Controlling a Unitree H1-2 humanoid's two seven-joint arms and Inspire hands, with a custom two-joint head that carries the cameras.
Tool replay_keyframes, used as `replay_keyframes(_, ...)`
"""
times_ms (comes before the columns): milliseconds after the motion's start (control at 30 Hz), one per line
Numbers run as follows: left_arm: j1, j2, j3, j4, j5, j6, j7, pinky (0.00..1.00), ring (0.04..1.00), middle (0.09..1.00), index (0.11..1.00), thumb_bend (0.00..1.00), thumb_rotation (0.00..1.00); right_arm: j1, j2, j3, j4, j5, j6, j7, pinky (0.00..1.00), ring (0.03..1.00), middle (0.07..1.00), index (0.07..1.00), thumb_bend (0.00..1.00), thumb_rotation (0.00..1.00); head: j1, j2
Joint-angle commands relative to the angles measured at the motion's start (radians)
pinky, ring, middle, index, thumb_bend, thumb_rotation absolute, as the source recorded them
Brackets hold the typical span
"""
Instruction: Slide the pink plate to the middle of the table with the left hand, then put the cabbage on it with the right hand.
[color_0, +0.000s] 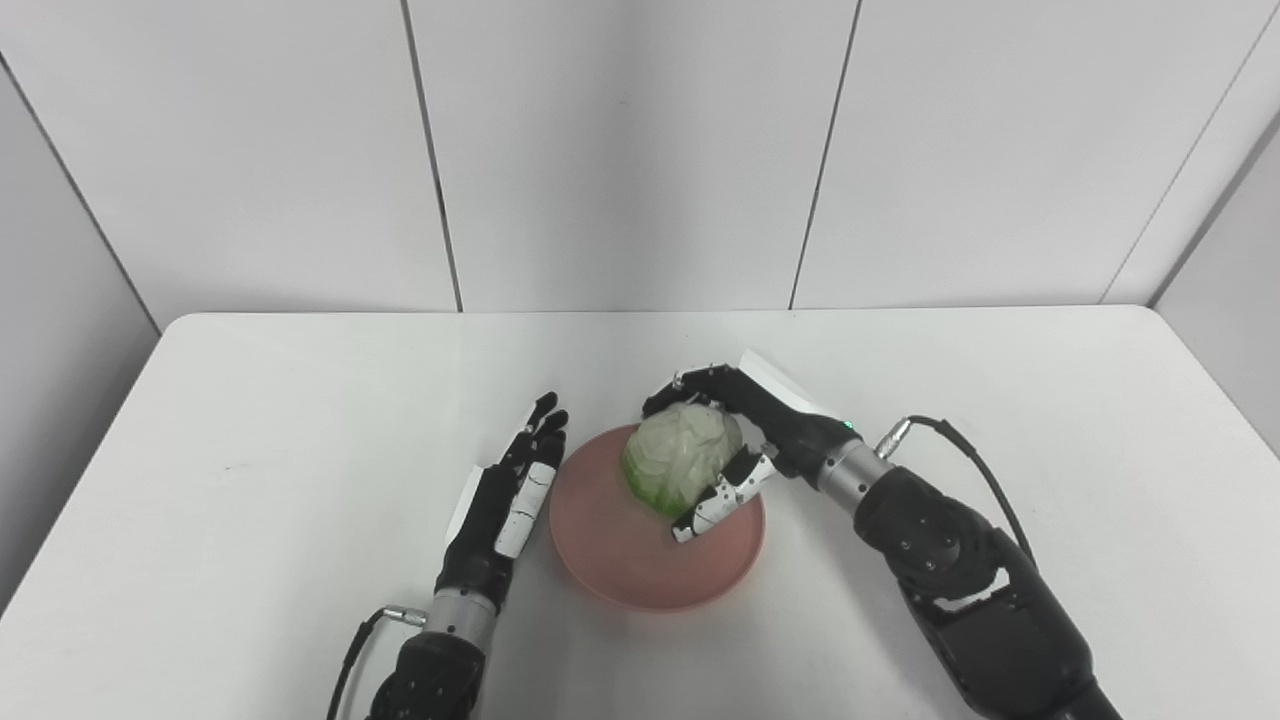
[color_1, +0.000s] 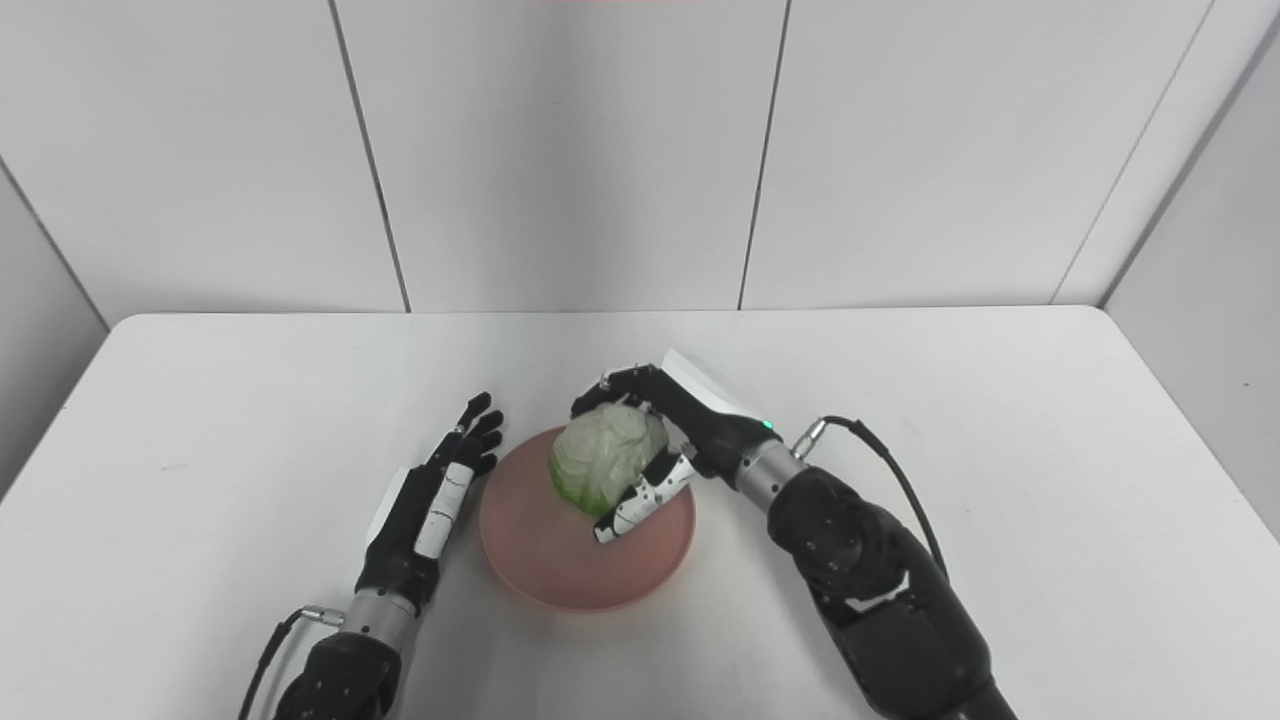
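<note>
The pink plate (color_0: 640, 560) is found near the middle of the table (color_0: 250, 420). The cabbage (color_0: 682, 457) is held over the plate's far half by the right hand (color_0: 745, 440) — fingers curled over its far side, thumb against its near side. Whether it rests on the plate cannot be told. The left hand (color_0: 510, 495) lies flat just beside the plate's left rim, fingers extended, nothing held. The cabbage is judged light, rounded, somewhat compressible and smooth-leaved — a wrap across its widest part seems safest. A roll on release is judged possible.
</note>
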Motion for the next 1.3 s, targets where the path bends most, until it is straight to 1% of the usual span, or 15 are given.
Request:
replay_keyframes(0, 0.021, -0.021, -0.047, 0.02, 0.008, 0.081, -0.059, 0.91, 0.938, 0.94, 0.931, 0.79, 1.0, -0.036, 0.001, 0.008, -0.012, -0.042, -0.049, -0.037, 0.4, 0.444, 0.469, 0.5, 0.53, 0.0, 0.002, 0.003)
replay_keyframes(67, 0.023, -0.019, -0.05, 0.015, 0.014, 0.08, -0.057, 0.9, 0.931, 0.936, 0.927, 0.78, 1.0, -0.033, 0.004, 0.021, -0.002, -0.077, -0.05, -0.048, 0.41, 0.445, 0.47, 0.499, 0.53, 0.0, 0.001, 0.005)
replay_keyframes(133, 0.024, -0.018, -0.051, 0.015, 0.015, 0.073, -0.057, 0.9, 0.932, 0.937, 0.928, 0.77, 1.0, -0.031, 0.009, 0.026, 0.01, -0.08, -0.057, -0.047, 0.43, 0.447, 0.472, 0.497, 0.53, 0.0, 0.001, 0.007)
replay_keyframes(200, 0.027, -0.022, -0.048, 0.007, 0.013, 0.088, -0.054, 0.89, 0.927, 0.932, 0.921, 0.77, 1.0, -0.03, 0.014, 0.024, 0.047, -0.051, -0.097, -0.041, 0.42, 0.446, 0.47, 0.5, 0.53, 0.0, 0.001, 0.007)
replay_keyframes(267, 0.026, -0.021, -0.052, 0.008, 0.017, 0.077, -0.052, 0.89, 0.925, 0.931, 0.921, 0.76, 1.0, -0.03, 0.018, 0.025, 0.077, -0.04, -0.119, -0.042, 0.42, 0.446, 0.468, 0.502, 0.53, 0.0, 0.003, 0.011)
replay_keyframes(367, 0.025, -0.023, -0.05, 0.004, 0.012, 0.1, -0.055, 0.89, 0.926, 0.932, 0.92, 0.78, 1.0, -0.029, 0.024, 0.027, 0.116, -0.038, -0.146, -0.045, 0.42, 0.444, 0.466, 0.503, 0.53, 0.0, 0.007, 0.011)
replay_keyframes(467, 0.023, -0.025, -0.052, -0.003, 0.009, 0.121, -0.059, 0.92, 0.941, 0.942, 0.926, 0.81, 1.0, -0.026, 0.028, 0.033, 0.132, -0.042, -0.149, -0.045, 0.41, 0.444, 0.464, 0.507, 0.53, 0.0, 0.01, 0.012)
replay_keyframes(567, 0.022, -0.025, -0.056, -0.008, 0.012, 0.133, -0.056, 0.92, 0.944, 0.945, 0.925, 0.82, 1.0, -0.025, 0.031, 0.041, 0.146, -0.055, -0.168, -0.061, 0.41, 0.438, 0.459, 0.512, 0.53, 0.0, 0.011, 0.013)
replay_keyframes(667, 0.021, -0.022, -0.062, -0.004, 0.019, 0.119, -0.052, 0.92, 0.944, 0.946, 0.925, 0.8, 1.0, -0.025, 0.038, 0.054, 0.174, -0.092, -0.229, -0.11, 0.4, 0.427, 0.456, 0.513, 0.53, 0.0, 0.013, 0.014)
replay_keyframes(767, 0.02, -0.018, -0.067, 0.001, 0.026, 0.098, -0.052, 0.92, 0.942, 0.945, 0.929, 0.79, 1.0, -0.029, 0.04, 0.068, 0.188, -0.114, -0.257, -0.125, 0.39, 0.42, 0.456, 0.51, 0.53, 0.0, 0.014, 0.014)
replay_keyframes(900, 0.02, -0.013, -0.071, 0.012, 0.032, 0.061, -0.052, 0.9, 0.933, 0.944, 0.932, 0.75, 1.0, -0.032, 0.04, 0.08, 0.175, -0.121, -0.234, -0.102, 0.39, 0.423, 0.459, 0.509, 0.53, 0.0, 0.014, 0.015)
replay_keyframes(967, 0.016, -0.009, -0.074, 0.02, 0.037, 0.051, -0.057, 0.9, 0.932, 0.945, 0.934, 0.76, 1.0, -0.033, 0.04, 0.084, 0.168, -0.119, -0.225, -0.088, 0.39, 0.425, 0.459, 0.509, 0.53, 0.0, 0.015, 0.014)
replay_keyframes(1067, 0.01, -0.006, -0.075, 0.038, 0.037, 0.028, -0.061, 0.92, 0.943, 0.955, 0.946, 0.76, 1.0, -0.033, 0.042, 0.088, 0.159, -0.116, -0.22, -0.075, 0.39, 0.424, 0.454, 0.513, 0.53, 0.0, 0.015, 0.013)
replay_keyframes(1200, 0.01, -0.009, -0.073, 0.036, 0.033, 0.04, -0.059, 0.91, 0.935, 0.942, 0.932, 0.77, 1.0, -0.032, 0.046, 0.088, 0.142, -0.109, -0.199, -0.046, 0.39, 0.429, 0.452, 0.52, 0.53, 0.0, 0.014, 0.013)
replay_keyframes(1267, 0.01, -0.011, -0.072, 0.04, 0.029, 0.031, -0.058, 0.91, 0.933, 0.941, 0.933, 0.76, 1.0, -0.033, 0.048, 0.086, 0.139, -0.107, -0.193, -0.035, 0.38, 0.429, 0.451, 0.522, 0.52, 0.0, 0.015, 0.013)
